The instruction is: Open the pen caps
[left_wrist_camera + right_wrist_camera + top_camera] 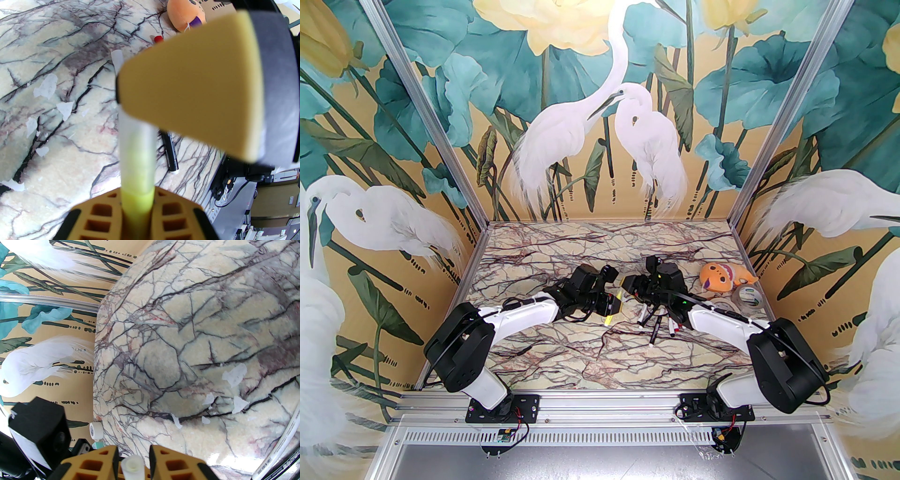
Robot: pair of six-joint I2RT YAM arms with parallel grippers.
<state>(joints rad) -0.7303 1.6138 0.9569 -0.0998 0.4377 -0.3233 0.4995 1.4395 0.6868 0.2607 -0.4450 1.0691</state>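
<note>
Step in hand: uncapping the yellow pen (137, 159), with both arms meeting over the middle of the worktop (562, 361).
Left gripper (137, 211): clamped on the pen's yellow-green barrel end; the paler length juts out toward the right arm.
Right gripper (133, 459): jaws narrow, straddling the white cap (132, 467) end-on. A sliver of gap shows on either side, so it looks loose rather than pinched.
Cap state: it has not parted from the barrel yet; the joint shows near the left grip.
Other pens (656, 328): lying loose just toward the near edge, among them a black pen (170, 152); a red cap (158, 38) lies beyond.
Next move: probably close firmly on the cap, then pull straight along the barrel, away from the left grip.
</note>
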